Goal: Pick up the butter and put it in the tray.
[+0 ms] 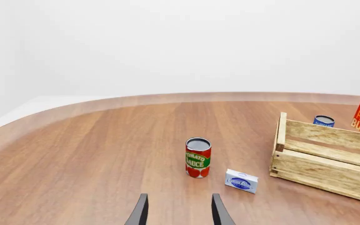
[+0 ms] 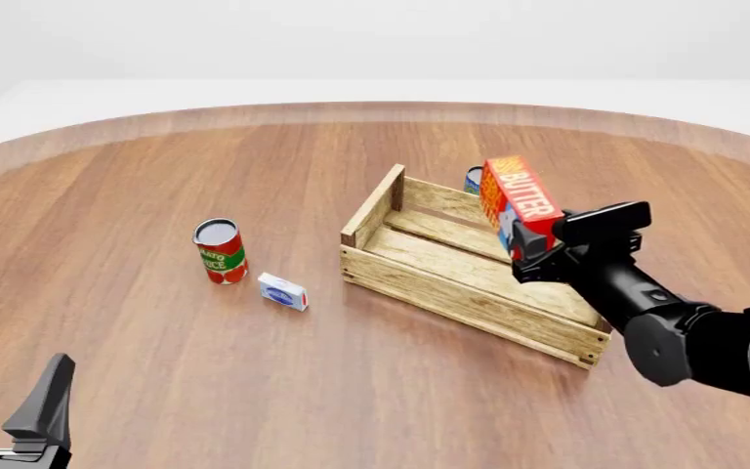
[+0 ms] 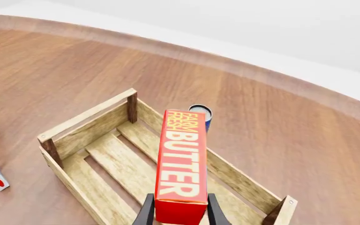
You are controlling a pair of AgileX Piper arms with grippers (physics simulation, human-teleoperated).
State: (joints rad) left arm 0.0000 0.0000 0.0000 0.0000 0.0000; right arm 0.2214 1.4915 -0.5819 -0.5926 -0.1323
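Butter carried over the tray, release pending.

The right pincer (image 2: 531, 249), right of centre in the front view, is clamped on the butter (image 2: 520, 202), whose long axis runs forward from the fingers, above the tray (image 2: 460, 293). The left pincer (image 2: 11, 396), lower left, stands parted, holding nothing, farther away across the desk (image 2: 153, 332).

The right arm (image 2: 662, 318) is rendered in glossy black — a rounded tubular link that widens into a bulbous joint, beyond which a pale grey segment is seen at the frame edge. A blocky black housing is carried at its wrist. The right end effector (image 3: 178, 213) is shown with two slim black fingers. The left end effector (image 2: 11, 405) is built of flat, dark grey, blade-like fingers — tapered to narrow tips. No cables, screws or markings can be made out.
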